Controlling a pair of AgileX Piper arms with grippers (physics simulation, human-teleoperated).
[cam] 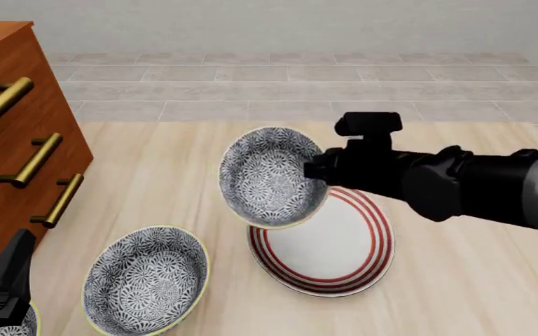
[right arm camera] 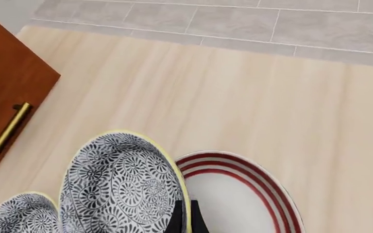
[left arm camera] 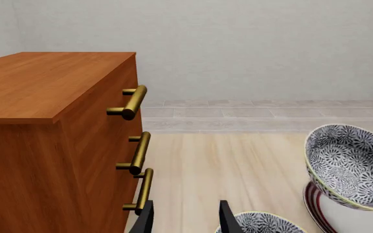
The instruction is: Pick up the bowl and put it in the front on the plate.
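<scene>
The bowl (cam: 271, 177) is pinched at its rim by the closed right gripper (cam: 314, 170) and held tilted above the red-ringed plate's (cam: 344, 245) far-left edge. If released off-centre, it could tip and roll toward the other bowl (cam: 146, 278).

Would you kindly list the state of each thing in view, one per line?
bowl: lifted, tilted, rim pinched by the right gripper, over the plate's edge.
plate: flat on the table, nothing resting on it.
second bowl: upright on the table, untouched.
cabinet: drawers shut.
left gripper: open, holding nothing.
</scene>
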